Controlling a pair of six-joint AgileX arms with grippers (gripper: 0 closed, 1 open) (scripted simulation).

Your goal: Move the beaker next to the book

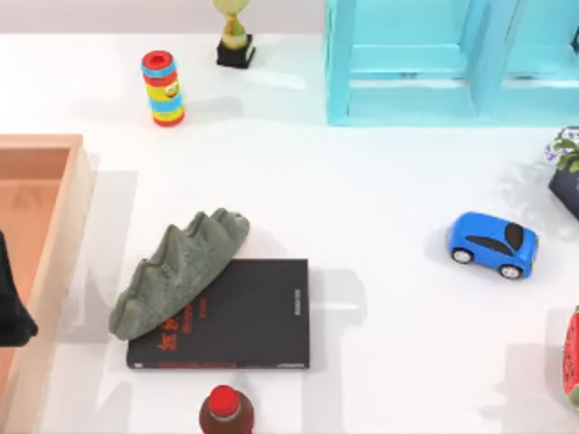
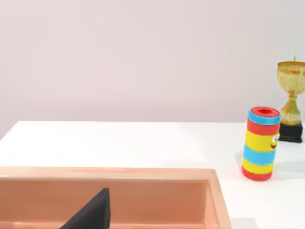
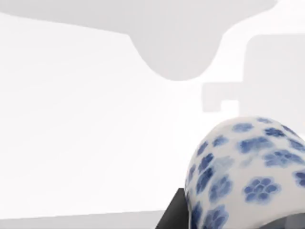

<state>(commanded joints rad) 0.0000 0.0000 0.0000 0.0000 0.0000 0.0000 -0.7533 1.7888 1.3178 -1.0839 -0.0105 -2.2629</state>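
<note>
Lying flat at the near left-centre of the white table [image 1: 380, 163], the black book [image 1: 244, 316] shows its red lettering, and a grey-green jagged rock [image 1: 181, 271] rests across its upper left corner, overlapping the cover. Just in front of the book's near edge stands a red-capped brown bottle [image 1: 225, 411]. The beaker [image 1: 564, 149], a pale vessel with a blue flower pattern, does not show in the top view; a potted plant sits at the table's far right edge, well apart from the book, with a blue toy car [image 1: 493, 244] on the open surface between them. The right gripper [image 1: 568, 192] does not show in the top view either. In the right wrist view the beaker [image 3: 248, 176] bulges close to the camera next to a dark gripper part [image 3: 172, 212]; whether that gripper grips it cannot be told. The left gripper [image 1: 13, 307] hangs over a wooden tray [image 1: 54, 208] at the table's left edge, and its dark tip [image 2: 90, 214] shows above the tray's floor [image 2: 157, 200] in the left wrist view; its state cannot be told either. At the back stand a red-blue-yellow ring stack [image 1: 163, 88], a gold trophy [image 1: 233, 41] and a turquoise shelf unit [image 1: 434, 63]. A watermelon slice [image 1: 572, 357] peeks in at the right edge.
</note>
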